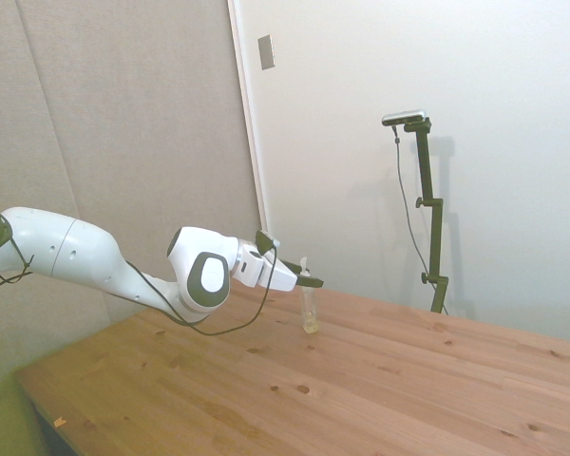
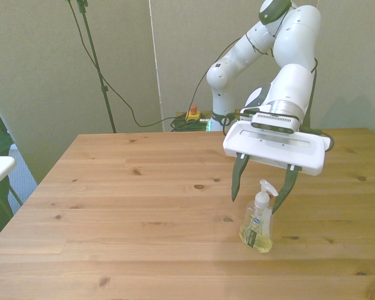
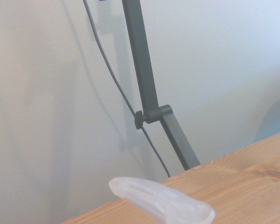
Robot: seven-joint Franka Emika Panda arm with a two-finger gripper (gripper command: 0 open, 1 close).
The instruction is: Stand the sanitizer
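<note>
The sanitizer stands upright on the wooden tabletop, toward the front view's right. It is a small, slim, clear plastic bottle; pale yellowish liquid fills its lower part, a white label with a dark mark sits on its front, and a white pump nozzle tops it. In the side view the sanitizer reads as a thin, pale, see-through shape just past the arm's end. The tool hangs over the bottle with its dark fingers spread wide, one on each side of the pump top, neither clearly touching it. The wrist view shows a blurred, translucent white nozzle tip close by.
</note>
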